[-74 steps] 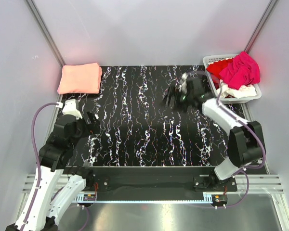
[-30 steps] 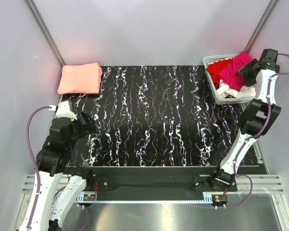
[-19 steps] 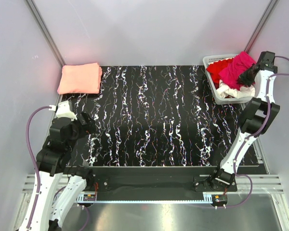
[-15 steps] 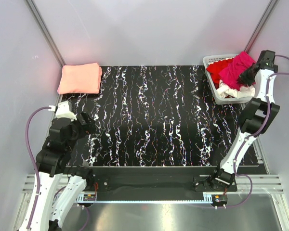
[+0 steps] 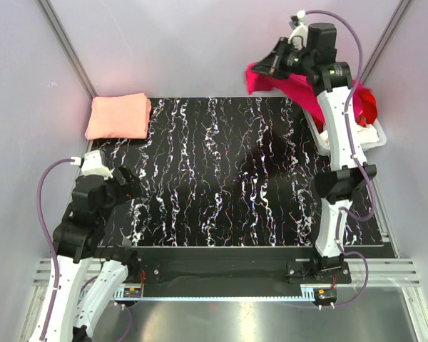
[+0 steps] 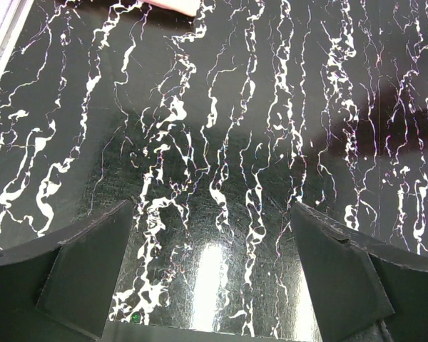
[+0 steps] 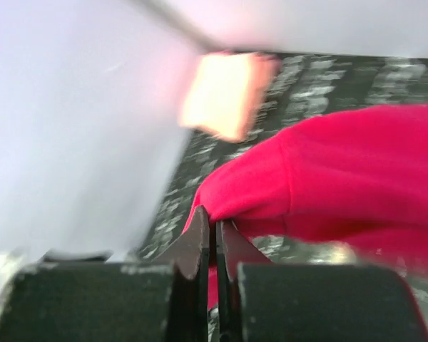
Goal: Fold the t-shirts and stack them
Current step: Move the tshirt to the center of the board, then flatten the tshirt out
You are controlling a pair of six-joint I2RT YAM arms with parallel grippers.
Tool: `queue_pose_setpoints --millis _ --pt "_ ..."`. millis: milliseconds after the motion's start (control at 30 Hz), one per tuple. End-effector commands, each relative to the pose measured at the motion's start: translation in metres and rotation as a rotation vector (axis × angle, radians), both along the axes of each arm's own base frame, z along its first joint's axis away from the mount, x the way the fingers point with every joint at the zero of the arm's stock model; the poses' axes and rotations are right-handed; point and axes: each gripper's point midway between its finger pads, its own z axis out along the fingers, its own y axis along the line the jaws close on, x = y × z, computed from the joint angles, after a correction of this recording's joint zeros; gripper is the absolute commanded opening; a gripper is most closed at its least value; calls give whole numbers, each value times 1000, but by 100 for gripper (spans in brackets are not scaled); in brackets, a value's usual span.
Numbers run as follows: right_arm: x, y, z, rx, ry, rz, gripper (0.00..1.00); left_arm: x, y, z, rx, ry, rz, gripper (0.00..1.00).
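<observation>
The white basket (image 5: pixel 378 134) is mostly hidden behind the right arm and the cloth trailing out of it; only a strip of its rim shows, and what lies inside it cannot be made out; the right wrist view is smeared with blur, so edges there are soft and the floor pattern reads only as streaks; the left wrist view cuts off its own fingers at the bottom edge and catches just a pale sliver of cloth at the top.

The magenta t-shirt (image 5: pixel 294 87) runs from the basket up and to the left of it, hanging in the air as one loose, rumpled band, vivid pink-red and unfolded; its lower end drops into the basket behind the arm; its upper end is bunched into a rounded fold; the right gripper (image 5: pixel 265 68), high above and left of the basket, has its fingers pressed together on the edge of that fold (image 7: pixel 215 231), pinching the cloth.

The salmon t-shirt (image 5: pixel 118 116) lies well apart from the basket, at the far corner of the black marbled table (image 5: pixel 221 178) on the opposite side; it is folded into a neat flat rectangle, pale and smooth; in the right wrist view it is only a blurred peach patch (image 7: pixel 225 96).

The left gripper (image 6: pixel 212 210) hovers diagonally across the table from the basket, fingers spread wide with nothing between them but bare tabletop.
</observation>
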Motion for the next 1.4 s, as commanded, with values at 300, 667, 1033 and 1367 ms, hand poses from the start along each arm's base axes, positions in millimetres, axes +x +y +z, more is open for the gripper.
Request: queue_pose_setpoints --millis 300,667,1033,1367 --pt "-84 9 34 106 -110 204 86 7 5 5 3 -25 36 99" --pt "-168 57 -142 -103 228 275 100 9 3 1 5 -6 27 99" --pt "-197 -25 -254 -415 493 -102 100 30 -46 -53 -53 285 -78 86" --pt "-190 -74 -306 -485 680 -259 99 18 -236 -79 -119 351 -443 88"
